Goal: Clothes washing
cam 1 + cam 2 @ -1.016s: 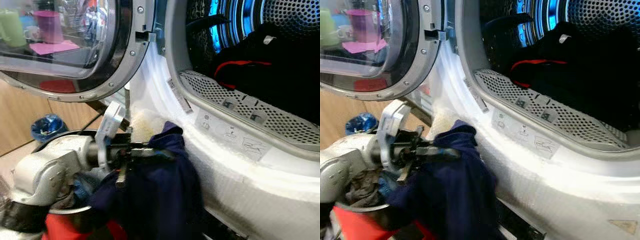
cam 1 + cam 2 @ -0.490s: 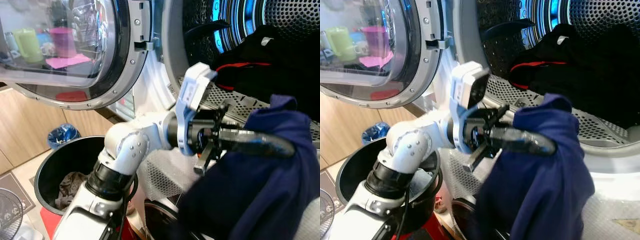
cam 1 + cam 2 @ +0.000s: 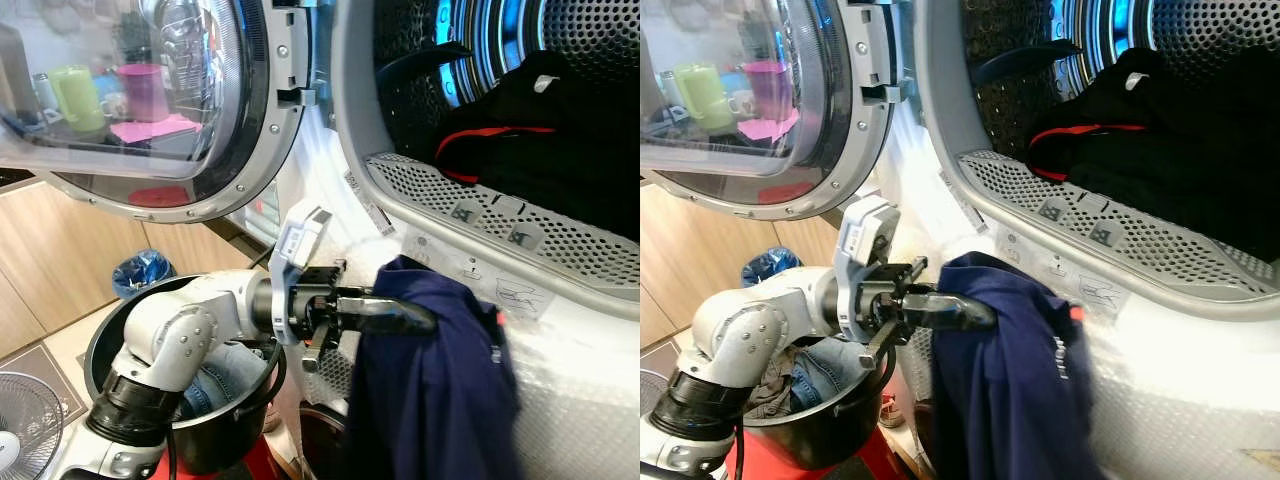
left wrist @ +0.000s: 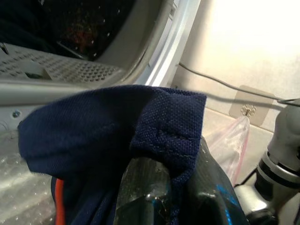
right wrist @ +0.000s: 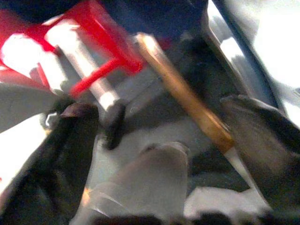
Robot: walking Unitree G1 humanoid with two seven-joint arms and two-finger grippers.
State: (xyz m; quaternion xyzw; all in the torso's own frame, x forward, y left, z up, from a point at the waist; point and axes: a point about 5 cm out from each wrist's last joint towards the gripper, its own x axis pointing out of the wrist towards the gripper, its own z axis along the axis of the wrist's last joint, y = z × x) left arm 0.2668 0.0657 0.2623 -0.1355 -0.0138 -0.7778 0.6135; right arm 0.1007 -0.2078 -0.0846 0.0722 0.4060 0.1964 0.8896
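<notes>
Shirt point(image 3: 430, 380), navy, hangs clamped in the left claw point(image 3: 405, 318) just below the washer's point(image 3: 560, 330) open drum point(image 3: 560, 90), to the right of a bucket point(image 3: 225, 440); loading is underway, and next it likely needs lifting over the rim.

Pale wooden cabinet fronts point(image 3: 40, 290) line the left, with a small blue bin point(image 3: 140, 272) and a white fan point(image 3: 25, 425) on the floor.

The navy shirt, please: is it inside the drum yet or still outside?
Outside. The navy shirt hangs from the left gripper below the drum opening, against the machine's front.
</notes>
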